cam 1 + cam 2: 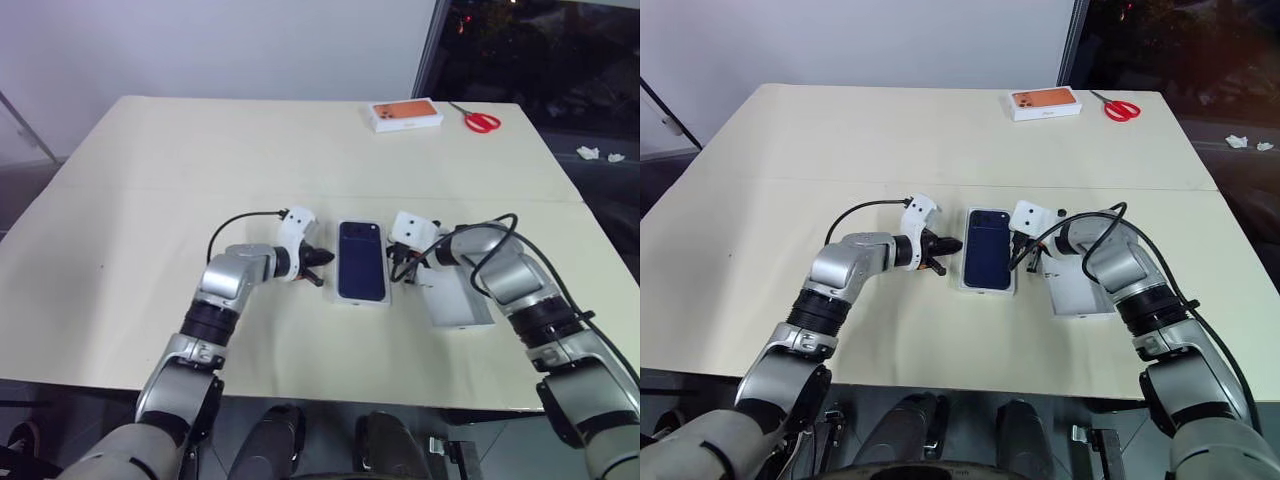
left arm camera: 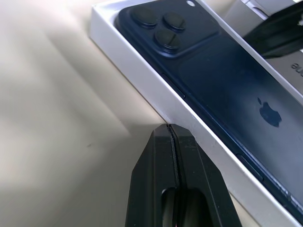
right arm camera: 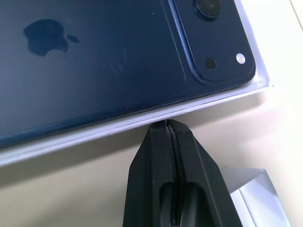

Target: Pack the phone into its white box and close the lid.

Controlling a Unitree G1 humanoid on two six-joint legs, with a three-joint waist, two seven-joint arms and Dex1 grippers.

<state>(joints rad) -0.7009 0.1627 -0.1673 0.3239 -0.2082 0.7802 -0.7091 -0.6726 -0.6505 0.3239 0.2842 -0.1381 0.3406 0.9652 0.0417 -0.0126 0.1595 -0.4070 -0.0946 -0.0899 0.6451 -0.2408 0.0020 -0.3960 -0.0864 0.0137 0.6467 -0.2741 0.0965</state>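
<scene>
Phone (image 1: 361, 261): lies back up inside the white box (image 2: 142, 80) at table (image 1: 150, 200) centre, lid (image 1: 455, 295) just to its right. Left gripper (image 1: 318, 259): jaws pressed together, empty, tips at the box's left wall. Right gripper (image 1: 397, 266): jaws together, empty, tips at the box's right wall.

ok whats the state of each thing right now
phone: in the box, back up
white box: open, phone inside
lid: off, on the table right of the box
left hand: shut, empty
right hand: shut, empty
orange-topped box: closed, far edge
scissors: closed
</scene>
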